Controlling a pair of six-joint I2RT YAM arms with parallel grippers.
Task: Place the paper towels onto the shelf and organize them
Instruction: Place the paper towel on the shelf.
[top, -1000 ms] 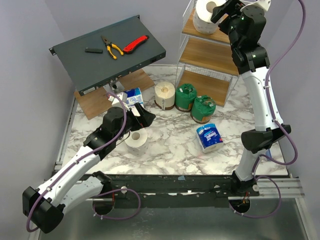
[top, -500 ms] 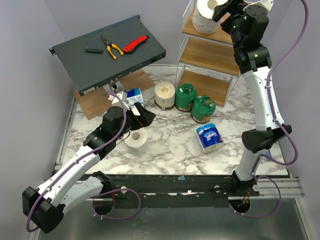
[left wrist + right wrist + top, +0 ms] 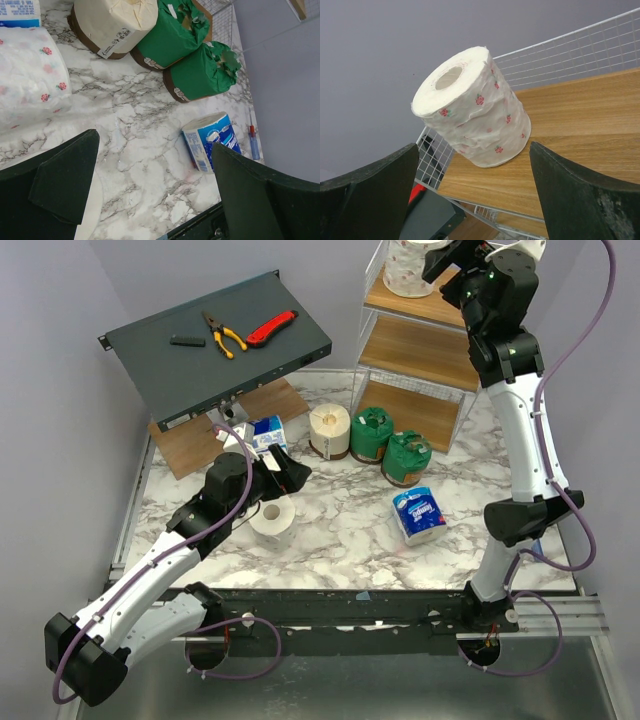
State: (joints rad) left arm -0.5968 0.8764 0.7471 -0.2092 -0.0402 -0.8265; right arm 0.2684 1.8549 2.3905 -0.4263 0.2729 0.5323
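Clipping by the upper edge of the overhead view removes the top of the rose-printed roll (image 3: 408, 275) on the top board of the shelf (image 3: 420, 348). The right wrist view shows that roll whole, standing on end near the board's corner. The right gripper (image 3: 442, 260) is level with it, jaws spread wide to either side and not touching it. Its arm covers the shelf's right posts, and the lowest board shows only in part behind wire mesh. At the shelf's foot, on the marble table (image 3: 340, 530), stand a cream roll (image 3: 329, 430) and two green-wrapped rolls (image 3: 372, 433), close together. A blue-and-white pack (image 3: 418, 513) lies nearer the arm bases. Well left of the shelf the left gripper (image 3: 288, 476) hovers with jaws wide apart over a second printed roll (image 3: 272, 518). It partly hides another blue-and-white pack (image 3: 268, 432) and a third printed roll (image 3: 30, 75). Farther left a slanted dark grey metal box (image 3: 160, 365) carries pliers (image 3: 222, 335), a red knife (image 3: 270, 328) and a small black item too small to name. The box overhangs a flat wooden board (image 3: 200, 445). Print on the packs and the cream roll's label is too fine to read.
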